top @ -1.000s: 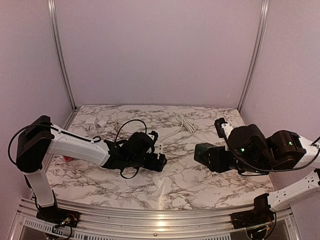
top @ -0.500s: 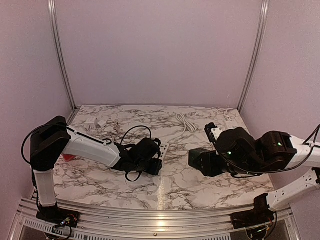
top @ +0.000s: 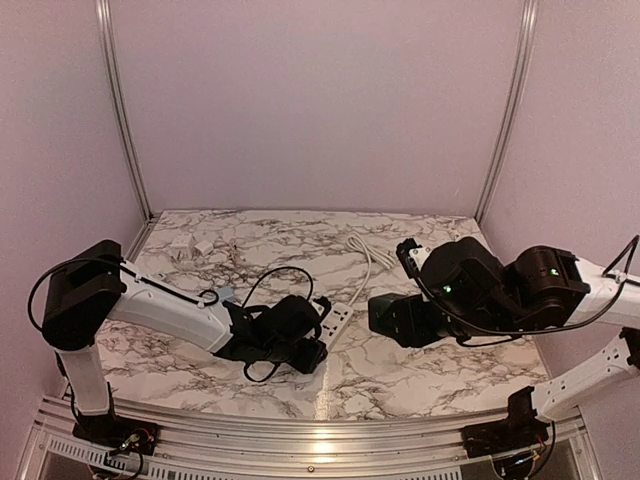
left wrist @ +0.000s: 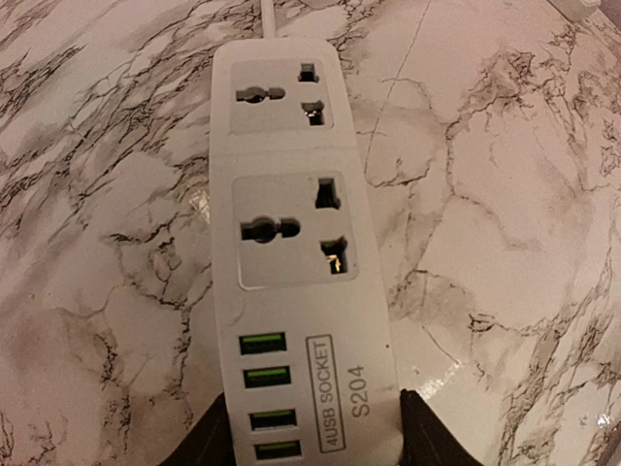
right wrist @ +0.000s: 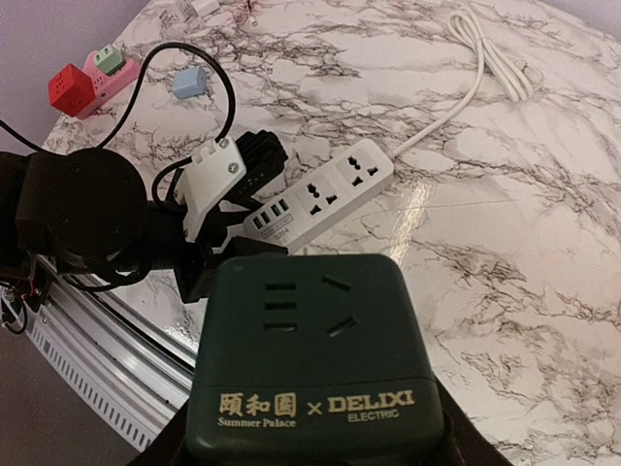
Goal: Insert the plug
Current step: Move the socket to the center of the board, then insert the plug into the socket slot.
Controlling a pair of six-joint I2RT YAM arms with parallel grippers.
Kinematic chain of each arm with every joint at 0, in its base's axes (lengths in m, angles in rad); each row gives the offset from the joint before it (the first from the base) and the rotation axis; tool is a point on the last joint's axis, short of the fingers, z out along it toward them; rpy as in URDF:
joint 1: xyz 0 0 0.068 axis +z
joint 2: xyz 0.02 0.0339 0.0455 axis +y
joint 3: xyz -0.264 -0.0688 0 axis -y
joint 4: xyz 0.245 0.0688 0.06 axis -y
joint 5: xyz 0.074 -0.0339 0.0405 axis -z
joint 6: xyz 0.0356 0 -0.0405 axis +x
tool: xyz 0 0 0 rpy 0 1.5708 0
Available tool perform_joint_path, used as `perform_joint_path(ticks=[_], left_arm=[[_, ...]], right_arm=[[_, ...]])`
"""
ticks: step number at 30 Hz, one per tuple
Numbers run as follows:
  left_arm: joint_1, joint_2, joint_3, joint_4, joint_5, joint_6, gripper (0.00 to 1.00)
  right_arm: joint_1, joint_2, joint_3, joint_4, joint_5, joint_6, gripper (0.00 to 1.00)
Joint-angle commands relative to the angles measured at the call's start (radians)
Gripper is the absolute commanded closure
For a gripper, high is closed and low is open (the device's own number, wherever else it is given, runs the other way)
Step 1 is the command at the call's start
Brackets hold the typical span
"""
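**Q:** Where does the task's thing lie, and what holds it?

**A:** The green cube plug (right wrist: 315,359) sits gripped between the right jaws, carried above the desk (top: 400,370) by the right arm (top: 540,290). Its socket face looks back at the wrist camera. The prongs are hidden, presumably on the far face.

**Q:** And the receiving part?

**A:** The white power strip (left wrist: 291,233) lies flat on the desk, sockets upward. The left jaws are closed against its two long sides at the USB end (left wrist: 264,393), pinning it down.

**Q:** Which relation governs the coming move?

**A:** The strip's long axis. Seen from above, it runs from the left jaws at its near end away toward the far right, where its cable (top: 365,250) leaves. The cube hangs just to the right of that axis, near the strip but apart from it, and higher.

**Q:** Which arm is nearer?

**A:** The left arm (top: 170,305) already touches the strip. The right arm carries the plug, so it likely makes the approach, moving leftward and down.

**Q:** The likely target?

**A:** One of the two universal sockets: the nearer (left wrist: 286,228) or the farther (left wrist: 277,92). Both are uncovered, beyond the left jaws.
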Motion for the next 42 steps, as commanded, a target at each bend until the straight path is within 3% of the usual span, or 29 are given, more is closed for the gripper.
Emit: perform_joint_path(ticks=[1, 12, 22, 27, 36, 42], left_arm=[[-0.08, -0.029, -0.045, -0.043, 0.013, 0.067, 0.63], [-0.185, -0.062, -0.111, -0.004, -0.025, 0.122, 0.61], [-0.185, -0.146, -0.156, 0.01, -0.048, 0.101, 0.18], [-0.185, -0.272, -0.244, 0.034, -0.093, 0.068, 0.02], [-0.185, -0.668, -0.538, 0.142, -0.242, 0.005, 0.01], [-0.185, -0.826, -0.655, 0.155, -0.28, -0.022, 0.01]], right_arm=[[-0.035, 0.013, 0.037, -0.003, -0.1, -0.053, 1.0], [-0.115, 0.066, 0.036, -0.015, -0.247, -0.161, 1.0], [-0.145, 0.139, 0.085, -0.046, -0.285, -0.238, 1.0], [-0.186, 0.189, 0.097, -0.045, -0.353, -0.297, 1.0], [-0.222, 0.332, 0.205, -0.091, -0.454, -0.415, 1.0], [-0.223, 0.483, 0.3, -0.148, -0.478, -0.497, 1.0]])
